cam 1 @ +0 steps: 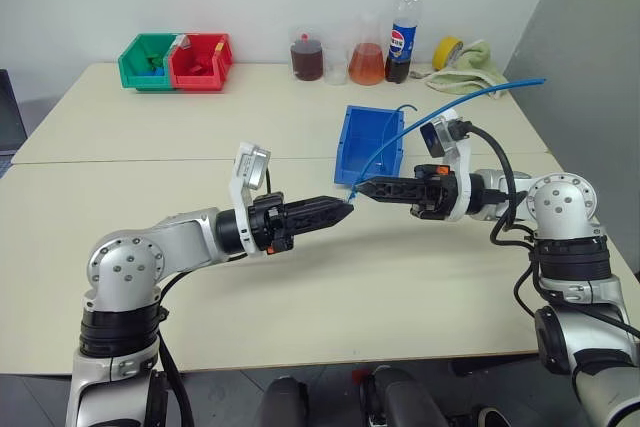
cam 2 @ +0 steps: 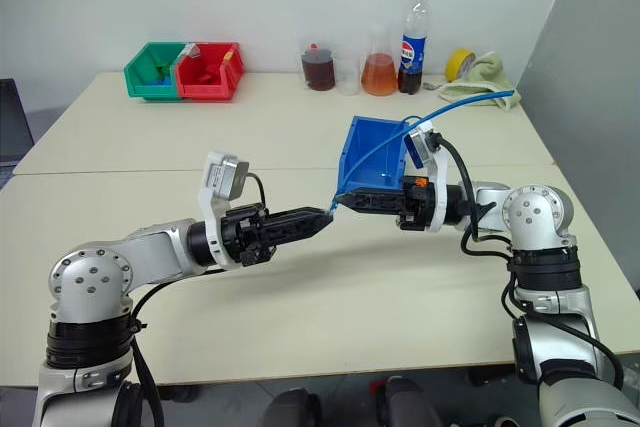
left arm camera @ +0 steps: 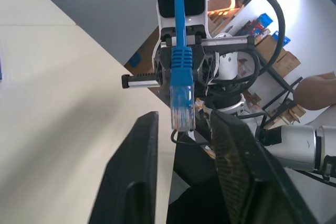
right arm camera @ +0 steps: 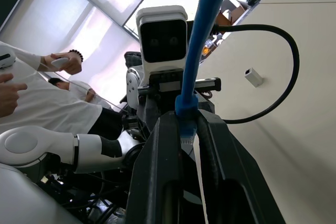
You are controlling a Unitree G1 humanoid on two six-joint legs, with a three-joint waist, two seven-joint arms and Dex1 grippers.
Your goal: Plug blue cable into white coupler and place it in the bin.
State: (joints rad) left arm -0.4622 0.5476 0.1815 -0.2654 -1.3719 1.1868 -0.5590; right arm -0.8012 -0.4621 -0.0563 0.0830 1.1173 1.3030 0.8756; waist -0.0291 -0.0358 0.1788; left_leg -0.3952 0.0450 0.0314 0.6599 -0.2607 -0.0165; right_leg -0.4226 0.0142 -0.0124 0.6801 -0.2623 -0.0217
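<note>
Above the middle of the table, my right gripper [cam 1: 362,188] points left and is shut on the blue cable [cam 1: 450,103] just behind its clear plug [left arm camera: 182,109]. From there the cable arcs up and away to the right. My left gripper [cam 1: 345,209] points right and meets it tip to tip. It is open, and the plug hangs between its fingers [left arm camera: 137,145] without touching them. The white coupler [right arm camera: 253,76] lies loose on the tabletop. The blue bin [cam 1: 368,143] stands just behind both grippers.
A green bin [cam 1: 148,60] and a red bin [cam 1: 200,60] sit at the far left. Two flasks of liquid [cam 1: 367,64], a cola bottle [cam 1: 403,32], a yellow tape roll [cam 1: 447,51] and a cloth [cam 1: 475,67] line the back. A person's hands [right arm camera: 58,64] show.
</note>
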